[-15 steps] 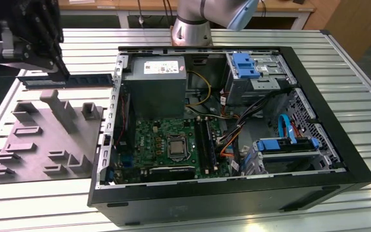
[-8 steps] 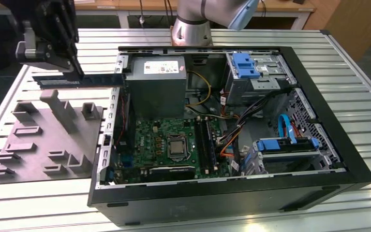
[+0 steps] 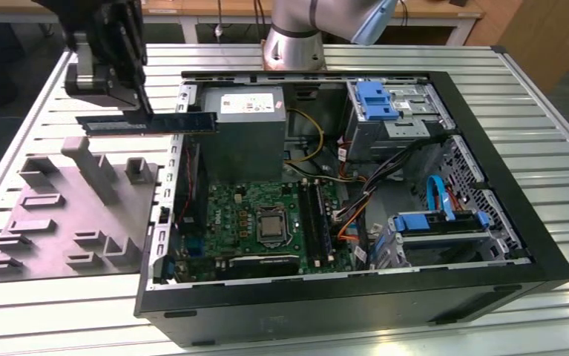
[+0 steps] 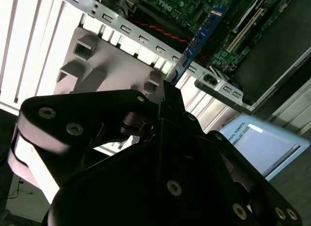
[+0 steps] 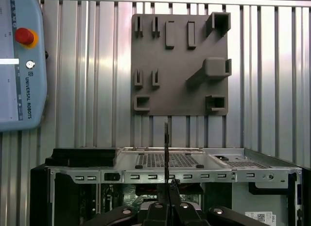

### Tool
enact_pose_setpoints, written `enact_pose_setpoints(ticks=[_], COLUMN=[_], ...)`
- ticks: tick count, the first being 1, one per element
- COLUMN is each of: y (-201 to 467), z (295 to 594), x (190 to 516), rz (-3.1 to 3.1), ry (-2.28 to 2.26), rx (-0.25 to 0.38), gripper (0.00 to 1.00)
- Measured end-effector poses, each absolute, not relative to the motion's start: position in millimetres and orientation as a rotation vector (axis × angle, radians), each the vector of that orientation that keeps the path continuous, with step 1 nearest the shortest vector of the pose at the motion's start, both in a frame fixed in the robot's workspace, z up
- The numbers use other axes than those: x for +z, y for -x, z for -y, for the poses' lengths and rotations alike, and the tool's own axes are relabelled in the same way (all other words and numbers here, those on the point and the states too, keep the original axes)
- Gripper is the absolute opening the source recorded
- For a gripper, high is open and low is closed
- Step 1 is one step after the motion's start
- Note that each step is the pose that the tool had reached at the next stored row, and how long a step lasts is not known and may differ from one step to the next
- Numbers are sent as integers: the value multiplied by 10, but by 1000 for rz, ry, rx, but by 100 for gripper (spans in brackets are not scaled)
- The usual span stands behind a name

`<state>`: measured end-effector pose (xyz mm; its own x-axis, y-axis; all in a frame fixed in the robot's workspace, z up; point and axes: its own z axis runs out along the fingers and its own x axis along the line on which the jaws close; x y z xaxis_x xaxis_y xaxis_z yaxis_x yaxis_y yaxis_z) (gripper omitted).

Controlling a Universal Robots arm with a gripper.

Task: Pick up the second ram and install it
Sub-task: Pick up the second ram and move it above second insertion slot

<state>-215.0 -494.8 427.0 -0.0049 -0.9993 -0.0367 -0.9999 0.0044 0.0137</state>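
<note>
Gripper [image 4: 167,90], black, closest to the lens in both wrist views: clamped on the ram [image 3: 180,122], gripping it near mid-length.

Table [image 3: 521,81]: ribbed metal, carrying everything else.

Case [image 3: 363,297]: black, lying on its side with the interior exposed.

Plate [image 3: 67,215]: grey, with raised blocks and pockets. It lies flat on the table just beside the case, on the exterior view's left.

Motherboard [image 3: 254,200]: green, on the case floor.

Power supply [image 3: 249,111]: grey box inside the case, against the far wall.

Pendant [image 5: 19,65]: pale blue with a red button, on the table apart from the plate.

Slots [image 3: 311,215]: long and black, on the motherboard, well apart from the ram.

Ram: dark blue stick with a pale label strip, held level in the air above the case wall on the exterior view's left. One end points toward the plate's side and the other reaches near the power supply. It touches nothing but the gripper. In the first wrist view it appears edge-on, a thin strip running out from the gripper's tip; the second shows its blue face at a slant.
</note>
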Motion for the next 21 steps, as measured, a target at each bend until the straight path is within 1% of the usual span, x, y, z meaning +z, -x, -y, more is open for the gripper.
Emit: enact_pose_setpoints(ticks=[21], y=[1501], z=[4948], x=[4265], rz=[-2215], ry=[2204], rx=[56], gripper=[11])
